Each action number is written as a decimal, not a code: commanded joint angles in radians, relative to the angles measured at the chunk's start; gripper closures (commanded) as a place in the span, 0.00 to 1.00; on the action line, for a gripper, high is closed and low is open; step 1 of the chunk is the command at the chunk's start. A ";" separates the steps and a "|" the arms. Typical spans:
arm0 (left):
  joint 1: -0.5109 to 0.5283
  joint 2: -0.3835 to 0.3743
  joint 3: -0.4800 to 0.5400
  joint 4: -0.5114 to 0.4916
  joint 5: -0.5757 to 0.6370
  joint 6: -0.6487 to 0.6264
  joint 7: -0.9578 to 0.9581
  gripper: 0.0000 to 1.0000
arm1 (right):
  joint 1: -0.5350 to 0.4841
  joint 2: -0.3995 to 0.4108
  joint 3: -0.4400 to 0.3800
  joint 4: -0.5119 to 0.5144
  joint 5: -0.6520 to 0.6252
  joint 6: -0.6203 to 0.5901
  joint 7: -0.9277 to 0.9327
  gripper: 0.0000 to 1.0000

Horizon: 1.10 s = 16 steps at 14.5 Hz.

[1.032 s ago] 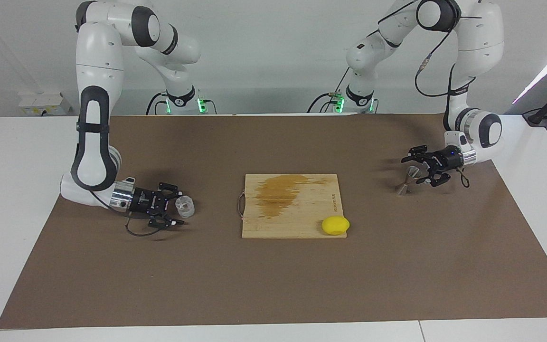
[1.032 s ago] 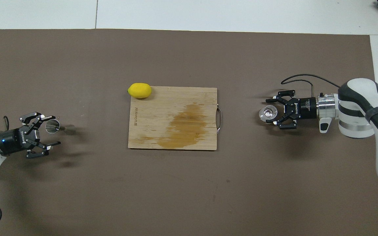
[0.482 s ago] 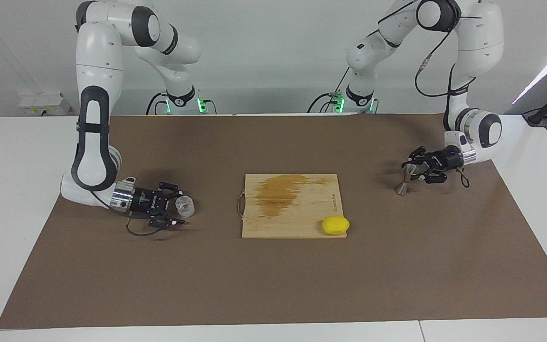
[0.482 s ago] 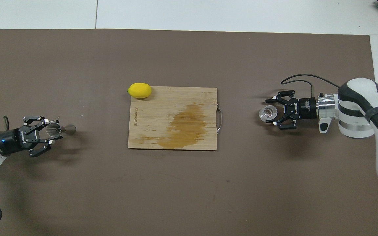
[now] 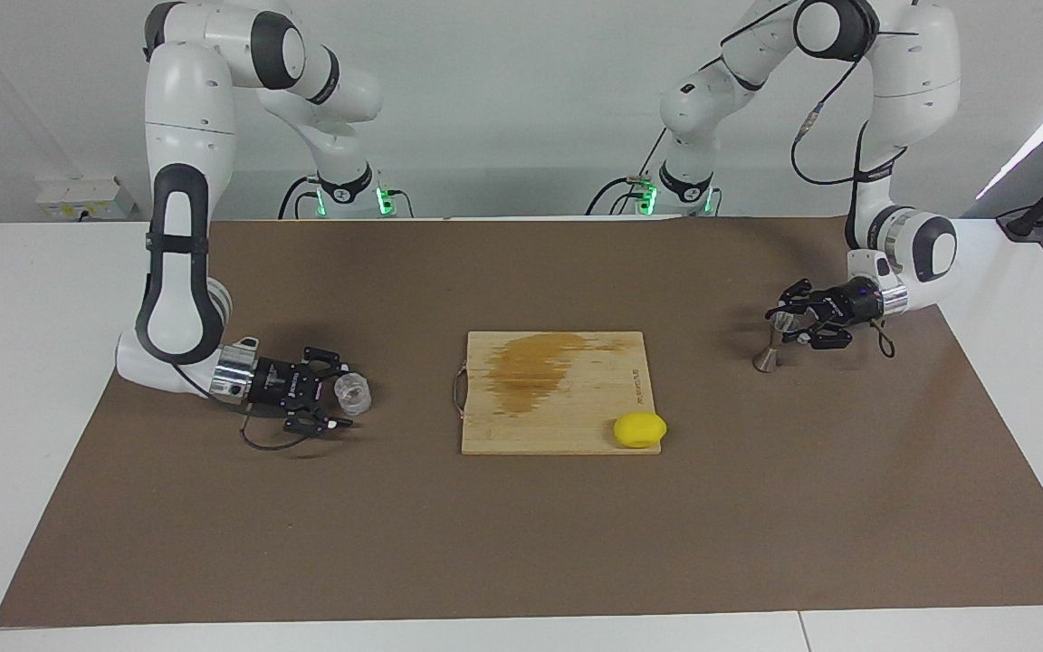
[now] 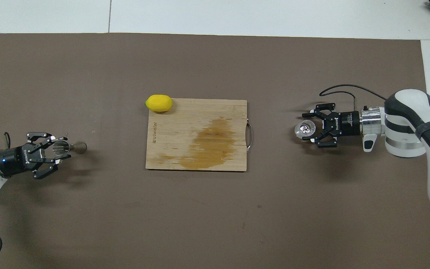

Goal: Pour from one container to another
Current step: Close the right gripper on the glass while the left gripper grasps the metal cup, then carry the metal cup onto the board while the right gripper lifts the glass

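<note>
facing view: left gripper (image 5: 789, 324) clenched on the jigger (image 5: 773, 343) near the mat's (image 5: 521, 543) left-arm edge. overhead view: right gripper (image 6: 309, 129) open around the cup (image 6: 305, 129) near the other edge; glass looks slippery, fragile, so hold the walls.

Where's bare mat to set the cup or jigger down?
Free: the mat between the glass cup and the cutting board; the mat between board and jigger; the wide strip farther from the robots than the lemon. Crowded: around the right pincer and the left pincer, each at its container.
</note>
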 commanded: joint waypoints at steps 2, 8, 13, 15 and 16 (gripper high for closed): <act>-0.010 -0.010 0.008 -0.007 -0.021 -0.032 -0.049 0.57 | 0.004 -0.018 0.000 -0.022 0.027 0.009 0.013 0.32; -0.072 -0.018 -0.001 -0.015 -0.077 -0.035 -0.126 0.57 | 0.004 -0.017 0.000 -0.021 0.027 0.005 -0.007 0.63; -0.189 -0.039 -0.001 -0.019 -0.157 -0.001 -0.131 0.57 | 0.013 -0.037 0.002 -0.007 0.010 -0.020 -0.071 0.90; -0.235 -0.056 -0.001 -0.038 -0.198 0.023 -0.132 0.57 | 0.033 -0.055 0.002 -0.007 0.002 -0.033 -0.115 0.97; -0.261 -0.068 -0.001 -0.050 -0.218 0.032 -0.134 0.57 | 0.041 -0.070 0.002 -0.007 -0.007 -0.055 -0.149 1.00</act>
